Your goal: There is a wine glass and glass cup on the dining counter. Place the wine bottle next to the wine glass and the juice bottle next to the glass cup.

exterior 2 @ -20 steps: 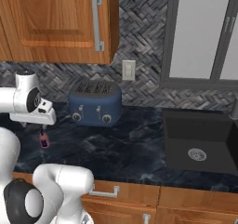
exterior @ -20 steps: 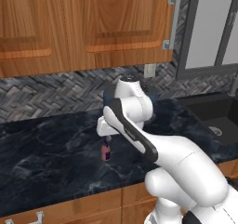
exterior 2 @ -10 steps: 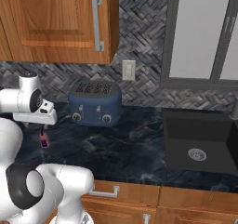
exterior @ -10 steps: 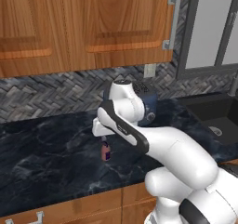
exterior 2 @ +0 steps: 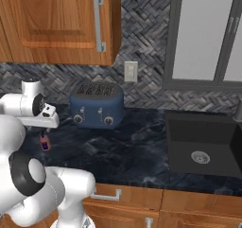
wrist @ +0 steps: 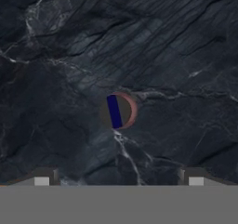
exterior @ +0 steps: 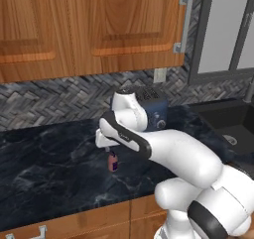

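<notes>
The juice bottle (exterior: 113, 161) stands upright on the black marbled counter (exterior: 44, 173), a bit in from the front edge, and the gripper (exterior: 107, 149) hangs right above it, not touching. In the left base view the bottle's dark top shows just below the hand, above the small red-pink body with a dark label. In the right base view the bottle (exterior 2: 45, 142) shows plainly below the hand, with its dark label in view. From the hand view you look straight down on it (wrist: 118, 110): a round reddish body with a blue stripe, centred between the 2 fingertips (wrist: 42, 177), which sit spread wide apart with nothing held. A blue toaster (exterior 2: 97, 105) sits against the backsplash, and the sink (exterior 2: 201, 144) is off to the right, cut off at the edge.
</notes>
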You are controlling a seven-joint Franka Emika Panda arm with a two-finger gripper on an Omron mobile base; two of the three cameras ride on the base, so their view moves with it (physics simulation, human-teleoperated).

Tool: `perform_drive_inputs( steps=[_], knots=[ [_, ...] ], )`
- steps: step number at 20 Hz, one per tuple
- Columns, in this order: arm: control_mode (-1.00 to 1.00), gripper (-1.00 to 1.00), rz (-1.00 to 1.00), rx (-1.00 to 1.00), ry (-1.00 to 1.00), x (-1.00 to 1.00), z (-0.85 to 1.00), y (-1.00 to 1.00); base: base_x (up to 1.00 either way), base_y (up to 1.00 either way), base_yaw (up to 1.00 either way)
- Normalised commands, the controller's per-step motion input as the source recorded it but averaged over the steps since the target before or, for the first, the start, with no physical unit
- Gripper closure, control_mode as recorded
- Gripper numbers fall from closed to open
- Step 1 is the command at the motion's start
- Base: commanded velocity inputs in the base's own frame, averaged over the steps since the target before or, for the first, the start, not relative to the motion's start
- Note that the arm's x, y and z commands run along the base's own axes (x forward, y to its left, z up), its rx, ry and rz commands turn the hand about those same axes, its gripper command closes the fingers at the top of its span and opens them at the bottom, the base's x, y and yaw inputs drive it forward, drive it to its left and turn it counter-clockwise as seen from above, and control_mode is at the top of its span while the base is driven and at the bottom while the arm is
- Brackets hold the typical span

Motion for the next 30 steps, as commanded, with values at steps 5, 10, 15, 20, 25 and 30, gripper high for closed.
perform_drive_inputs(
  steps=[5,10,15,20,25,30],
  knots=[
    [-1.0,-1.0,0.0,-0.1,-0.08,0.17,-0.19,0.08,0.0,0.0,0.0],
    [-1.0,-1.0,0.0,-0.05,-0.01,0.21,-0.16,0.05,0.0,0.0,0.0],
    [-1.0,-1.0,0.0,0.0,0.0,0.19,-0.13,0.06,0.0,0.0,0.0],
    [-1.0,-1.0,0.0,0.0,0.0,0.17,-0.13,0.05,0.0,0.0,0.0],
    [-1.0,-1.0,0.0,0.0,0.0,0.04,-0.12,0.09,0.0,0.0,0.0],
    [-1.0,-1.0,0.0,0.0,0.0,-0.03,-0.1,0.03,0.0,0.0,0.0]
  ],
)
